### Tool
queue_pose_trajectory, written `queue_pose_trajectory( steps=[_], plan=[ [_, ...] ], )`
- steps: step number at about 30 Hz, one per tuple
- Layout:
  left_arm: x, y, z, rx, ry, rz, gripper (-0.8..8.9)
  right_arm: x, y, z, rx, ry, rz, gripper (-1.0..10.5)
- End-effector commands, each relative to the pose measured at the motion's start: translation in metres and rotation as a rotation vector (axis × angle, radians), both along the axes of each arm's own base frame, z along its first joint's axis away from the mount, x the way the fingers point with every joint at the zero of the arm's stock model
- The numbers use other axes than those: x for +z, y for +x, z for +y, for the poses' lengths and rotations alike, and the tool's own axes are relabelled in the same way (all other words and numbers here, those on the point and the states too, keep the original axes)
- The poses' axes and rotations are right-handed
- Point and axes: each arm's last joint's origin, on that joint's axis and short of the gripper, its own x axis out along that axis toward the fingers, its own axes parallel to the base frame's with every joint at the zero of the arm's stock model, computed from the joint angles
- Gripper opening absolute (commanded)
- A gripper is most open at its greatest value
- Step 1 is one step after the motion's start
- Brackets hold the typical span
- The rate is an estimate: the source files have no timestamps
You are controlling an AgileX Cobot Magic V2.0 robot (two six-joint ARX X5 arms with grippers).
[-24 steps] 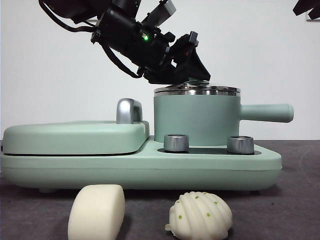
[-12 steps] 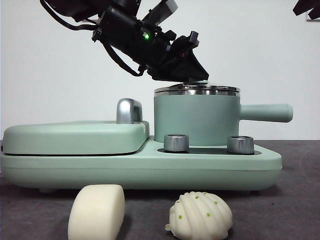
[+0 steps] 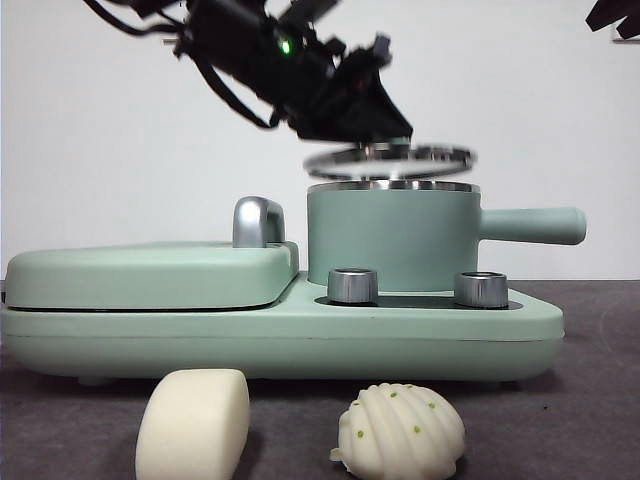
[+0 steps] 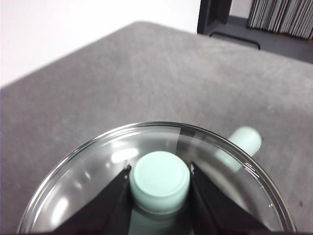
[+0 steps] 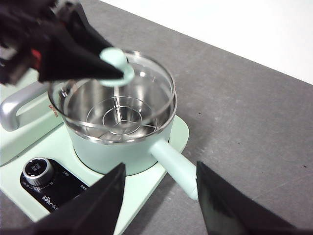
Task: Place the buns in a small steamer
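The left gripper point(image 4: 159, 182) pinches the mint-green knob of the round glass lid point(image 3: 390, 157), which hangs just above the steel rim of the mint-green small steamer point(image 3: 392, 240) with the long side handle. To do this step well, I think the lid should be kept level and set down well apart from the two pale buns, the smooth off-white block point(image 3: 193, 422) and the ridged shell shape with green specks point(image 3: 400, 432), which lie on the grey table point(image 3: 590, 400) near the camera. The right gripper point(image 5: 159, 200) waits with its jaws spread, empty, to the right of the steamer.
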Motion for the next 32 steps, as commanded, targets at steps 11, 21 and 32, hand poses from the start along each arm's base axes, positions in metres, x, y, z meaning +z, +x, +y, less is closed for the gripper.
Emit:
queue_pose_trajectory(
  steps=[11,21,32],
  plan=[
    [0.079,-0.056,0.047,0.027,-0.017,0.050,0.10,0.004,0.000,0.001,0.002,0.016,0.009,2.3],
    [0.096,-0.108,0.105,0.269,0.170,0.249,0.10,0.001,-0.007,0.015,0.175,0.045,0.059,2.3],
    [0.103,-0.138,0.148,0.440,0.206,0.249,0.10,-0.011,-0.014,0.068,0.475,-0.003,0.137,2.3]
  ],
)
